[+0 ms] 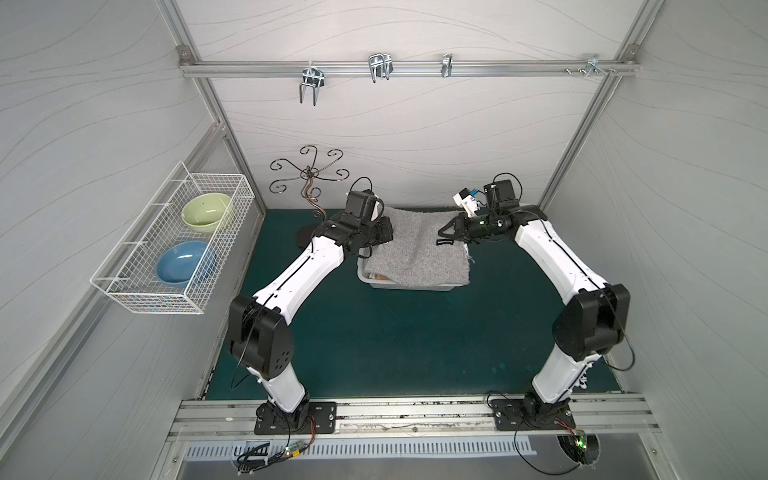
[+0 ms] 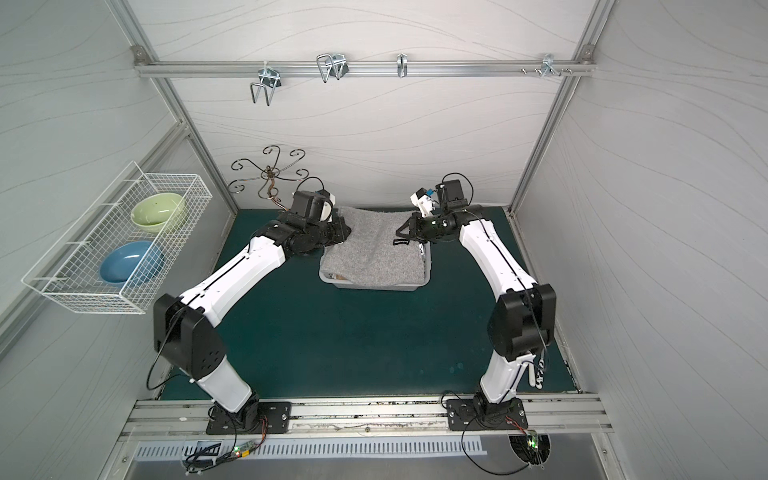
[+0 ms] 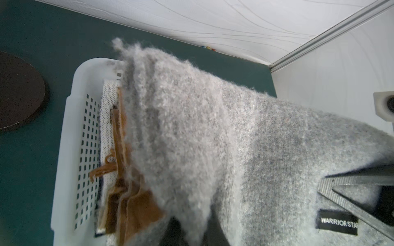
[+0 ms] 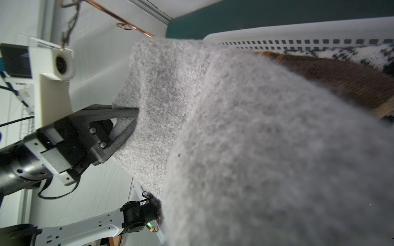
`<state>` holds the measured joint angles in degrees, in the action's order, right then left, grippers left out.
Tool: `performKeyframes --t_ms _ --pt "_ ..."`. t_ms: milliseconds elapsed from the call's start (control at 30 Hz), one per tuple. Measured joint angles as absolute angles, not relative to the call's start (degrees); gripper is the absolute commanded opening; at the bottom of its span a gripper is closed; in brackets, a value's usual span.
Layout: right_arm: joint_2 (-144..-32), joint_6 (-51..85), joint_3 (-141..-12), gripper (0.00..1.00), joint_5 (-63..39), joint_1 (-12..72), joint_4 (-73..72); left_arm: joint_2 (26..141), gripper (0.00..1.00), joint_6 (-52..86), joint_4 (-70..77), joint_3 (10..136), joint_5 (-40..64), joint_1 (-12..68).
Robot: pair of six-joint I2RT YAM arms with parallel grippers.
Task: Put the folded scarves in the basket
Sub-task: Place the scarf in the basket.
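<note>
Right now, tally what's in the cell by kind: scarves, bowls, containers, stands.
Scarves: 3 (grey scarf, brown scarf, white knit scarf)
Bowls: 2 (green bowl, blue bowl)
Basket: 1
Rack: 1
Stand: 1
Total: 8

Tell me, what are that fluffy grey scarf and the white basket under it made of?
The grey scarf looks like soft knitted wool or a wool-like yarn, matte and fuzzy; loose fibres stand off its edges. The basket seems to be moulded plastic, smooth and white with a rounded rim; regular rows of small square holes pierce its wall.
</note>
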<state>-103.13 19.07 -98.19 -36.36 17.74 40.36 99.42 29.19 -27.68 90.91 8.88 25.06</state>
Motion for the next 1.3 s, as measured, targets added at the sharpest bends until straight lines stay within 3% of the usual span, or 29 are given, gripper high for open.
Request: performKeyframes --t_ms 300,600,800,1067,1100,1133,1167,1300 --pt "-115.11 18.55 -102.67 0.15 -35.88 15.18 39.48 108.49 0.0 28.12 -25.91 93.19 9.23 22.06" --pt "-117.62 18.48 -99.7 0.41 -37.3 12.51 35.99 108.71 0.0 29.39 -18.46 86.52 12.69 18.5" --pt "-117.6 18.48 -98.91 0.45 -37.6 12.23 34.81 108.71 0.28 30.09 -16.43 85.08 13.98 17.72" --pt "-114.65 18.33 -95.72 0.53 -37.12 11.55 34.04 108.01 0.34 29.95 -16.64 84.49 13.82 17.61" --pt "-114.02 18.33 -95.48 0.57 -37.04 11.31 34.06 107.7 0.34 29.93 -16.88 84.49 13.72 17.61" --pt "-113.4 18.31 -95.26 0.91 -36.95 11.07 34.02 107.37 0.35 29.76 -17.08 84.49 13.61 17.61" --pt "-112.73 18.31 -95.11 0.99 -36.86 10.74 34.09 107.07 0.35 29.56 -17.28 84.49 13.52 17.58" --pt "-109.91 18.04 -93.97 0.93 -36.49 8.99 33.87 105.54 0.36 28.97 -18.61 84.47 13.23 17.32"
